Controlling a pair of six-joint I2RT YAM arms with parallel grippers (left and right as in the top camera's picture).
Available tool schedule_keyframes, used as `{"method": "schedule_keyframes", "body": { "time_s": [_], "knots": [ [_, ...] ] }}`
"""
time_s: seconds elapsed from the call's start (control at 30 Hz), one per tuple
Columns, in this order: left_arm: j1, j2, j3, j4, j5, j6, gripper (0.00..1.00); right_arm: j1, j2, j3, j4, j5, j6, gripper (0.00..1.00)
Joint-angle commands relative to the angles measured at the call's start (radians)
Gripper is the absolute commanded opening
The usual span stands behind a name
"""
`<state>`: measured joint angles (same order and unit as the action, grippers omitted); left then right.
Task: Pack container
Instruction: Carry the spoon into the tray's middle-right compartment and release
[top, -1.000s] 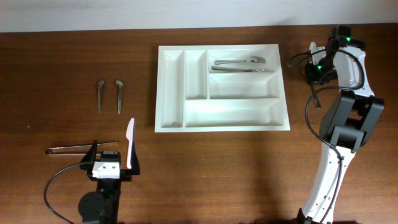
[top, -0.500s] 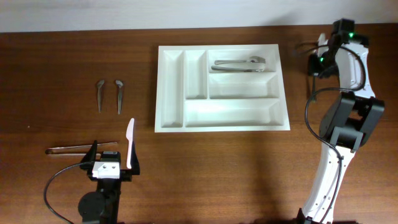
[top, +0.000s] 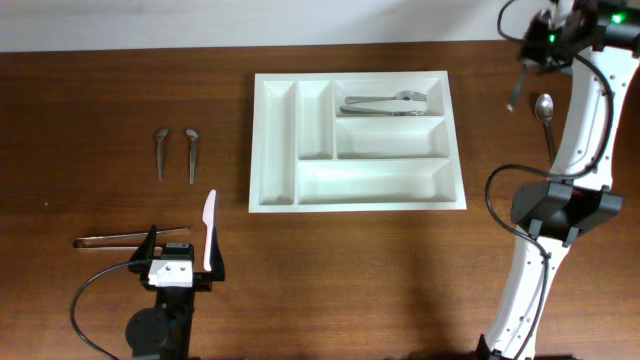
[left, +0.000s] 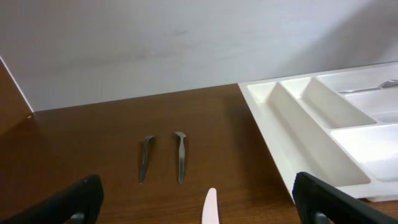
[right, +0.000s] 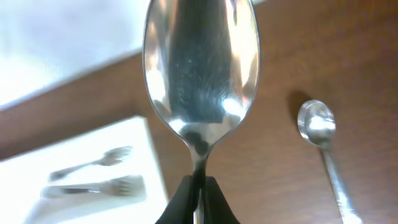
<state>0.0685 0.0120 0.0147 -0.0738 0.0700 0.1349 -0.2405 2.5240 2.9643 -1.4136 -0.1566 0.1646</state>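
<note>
Right wrist view: the right gripper (right: 198, 194) is clamping a spoon (right: 200, 68) by its handle, bowl filling the shot. Overhead, the left gripper (top: 182, 243) is gaping empty beside a white knife (top: 208, 230), and the container (top: 257, 150) is sitting mid-table, holding 2 forks (top: 385, 103).

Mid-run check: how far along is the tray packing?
Early. Done: two forks lie in the tray's top long compartment. In hand: the right pincer is shut on a spoon, off to the tray's right. Left: a second spoon on the table, plus the white knife, tongs and two small metal pieces near the open left pincer.
</note>
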Motion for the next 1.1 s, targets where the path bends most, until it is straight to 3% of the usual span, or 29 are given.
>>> {"method": "schedule_keyframes", "body": {
  "time_s": [0.0, 0.3, 0.4, 0.6, 0.87, 1.07],
  "knots": [
    [-0.002, -0.006, -0.005, -0.001, -0.007, 0.01, 0.99, 0.069, -0.034, 0.035, -0.005, -0.05, 0.203, 0.04],
    [-0.002, -0.006, -0.005, -0.001, -0.007, 0.01, 0.99, 0.209, -0.032, 0.031, -0.022, -0.032, 0.779, 0.04],
    [-0.002, -0.006, -0.005, -0.001, -0.007, 0.01, 0.99, 0.248, -0.032, 0.031, -0.096, 0.019, 1.04, 0.04],
    [-0.002, -0.006, -0.005, -0.001, -0.007, 0.01, 0.99, 0.316, -0.024, 0.03, -0.274, 0.155, 1.357, 0.04],
    [-0.002, -0.006, -0.005, -0.001, -0.007, 0.01, 0.99, 0.404, -0.013, -0.001, -0.277, 0.163, 1.545, 0.04],
    [-0.002, -0.006, -0.005, -0.001, -0.007, 0.01, 0.99, 0.466, -0.01, -0.093, -0.27, 0.201, 1.602, 0.04]
  ]
}}
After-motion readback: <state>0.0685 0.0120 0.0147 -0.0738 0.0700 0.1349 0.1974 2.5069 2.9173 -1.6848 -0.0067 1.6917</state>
